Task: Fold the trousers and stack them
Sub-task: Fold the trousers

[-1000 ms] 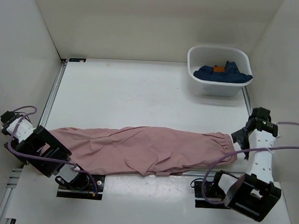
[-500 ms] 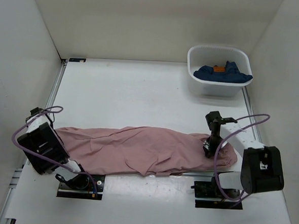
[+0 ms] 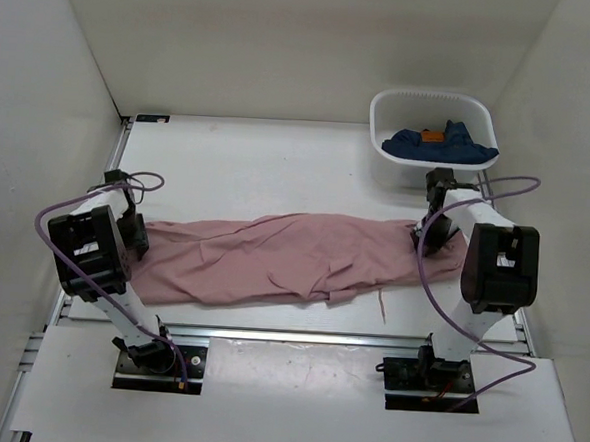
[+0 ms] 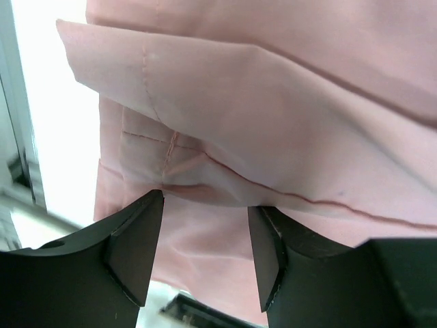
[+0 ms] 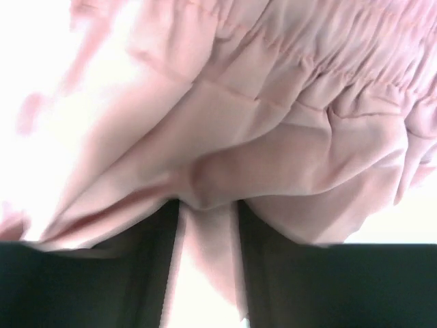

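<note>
While the table (image 3: 258, 169) bears the trousers (image 3: 293, 256) stretched left to right across its middle, the right gripper (image 3: 429, 239) has its jaws partly open around the gathered waistband (image 5: 328, 75). The left gripper (image 3: 139, 240) has its jaws half apart around the hem (image 4: 205, 171), grip uncertain. Folding well likely needs both ends level and taut.
</note>
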You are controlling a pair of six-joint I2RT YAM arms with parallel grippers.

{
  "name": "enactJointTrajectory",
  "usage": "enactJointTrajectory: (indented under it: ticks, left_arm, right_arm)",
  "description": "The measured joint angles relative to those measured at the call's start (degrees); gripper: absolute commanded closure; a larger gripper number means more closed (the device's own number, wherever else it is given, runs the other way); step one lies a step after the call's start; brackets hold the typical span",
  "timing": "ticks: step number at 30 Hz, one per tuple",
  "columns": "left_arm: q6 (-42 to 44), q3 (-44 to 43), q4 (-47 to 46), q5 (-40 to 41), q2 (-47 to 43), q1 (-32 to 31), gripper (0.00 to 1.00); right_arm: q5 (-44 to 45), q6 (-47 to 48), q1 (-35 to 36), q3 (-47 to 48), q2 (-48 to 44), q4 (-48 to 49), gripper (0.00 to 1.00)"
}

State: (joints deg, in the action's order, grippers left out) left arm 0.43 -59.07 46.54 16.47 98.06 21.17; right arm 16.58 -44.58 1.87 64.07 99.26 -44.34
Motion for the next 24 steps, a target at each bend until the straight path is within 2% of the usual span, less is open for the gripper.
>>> enactJointTrajectory:
  ticks: [2, 3, 5, 6, 10, 15, 17, 21, 24]
  left_arm:
    - [0.0, -1.75, -0.98, -0.42, 1.22, -1.55, 0.36]
    - [0.0, -2.19, -1.44, -0.48, 1.66, -2.03, 0.36]
    - [-0.02, -2.27, -1.88, -0.63, 2.01, -2.45, 0.36]
    - [-0.02, -2.25, -1.77, -0.66, 2.01, -2.47, 0.36]
    - [-0.04, -1.7, -1.99, -0.66, 1.9, -2.47, 0.35]
    - [-0.02, -1.49, -1.99, -0.76, 1.79, -2.47, 0.35]
    - [-0.02, -1.46, -1.99, -0.83, 1.77, -2.47, 0.35]
    - [-0.02, -1.36, -1.68, -0.83, 1.64, -2.47, 0.35]
    - [-0.04, -1.29, -1.33, -0.83, 1.57, -2.47, 0.35]
  right_arm:
    - [0.35, 1.79, -0.15, 4.13, 1.18, 1.03, 0.34]
    - [0.28, 3.21, -0.15, 5.44, 1.18, 1.55, 0.19]
    - [-0.13, 5.44, -0.15, 6.36, 0.02, 2.01, 0.1]
    - [-0.22, 6.12, -0.15, 6.36, -0.83, 1.64, 0.01]
    - [-0.07, 7.74, -1.03, 5.35, -9.6, -0.59, 0.01]
    - [-0.83, 7.02, -9.14, 1.01, -18.67, -1.73, 0.01]
    - [-1.88, 6.6, -12.79, -2.67, -17.94, -1.05, 0.01]
    - [-8.17, 5.09, -17.25, -11.67, -12.68, 7.06, 0.01]
    - [-11.47, 3.74, -17.44, -14.88, -10.36, 14.49, 0.07]
